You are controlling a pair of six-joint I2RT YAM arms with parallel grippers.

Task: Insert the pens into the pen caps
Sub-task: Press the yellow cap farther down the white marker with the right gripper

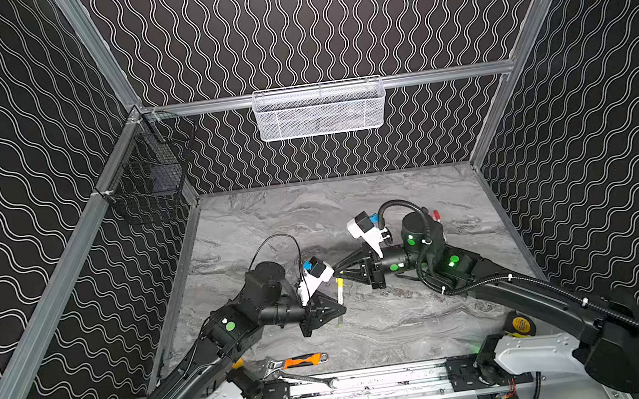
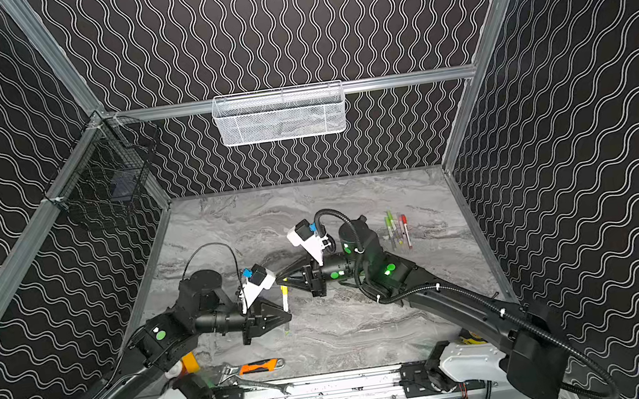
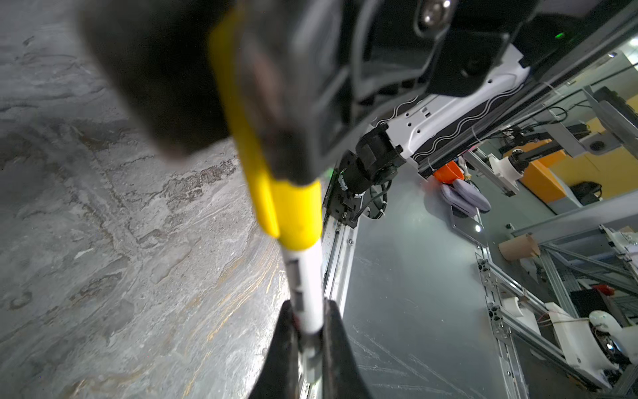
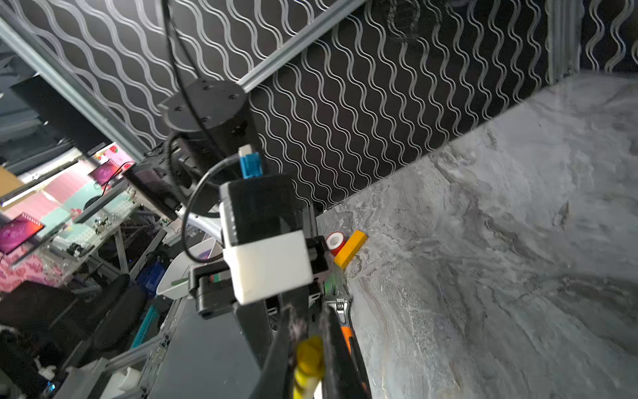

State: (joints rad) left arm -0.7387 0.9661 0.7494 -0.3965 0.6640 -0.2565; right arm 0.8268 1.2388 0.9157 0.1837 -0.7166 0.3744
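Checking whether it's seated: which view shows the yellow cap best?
Left wrist view: the yellow cap is large and sharp, its rim over the pen barrel. Right wrist view shows only a blurred, partly hidden bit; both top views show a tiny speck.

Orange wrench point(image 1: 304, 360), steel spanner point(image 1: 308, 379), tape measure point(image 1: 522, 325)

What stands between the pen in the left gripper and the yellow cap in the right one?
Nothing visible. The yellow cap, held by the right gripper, already sits over the end of the pen that the left gripper holds; no gap shows between them.
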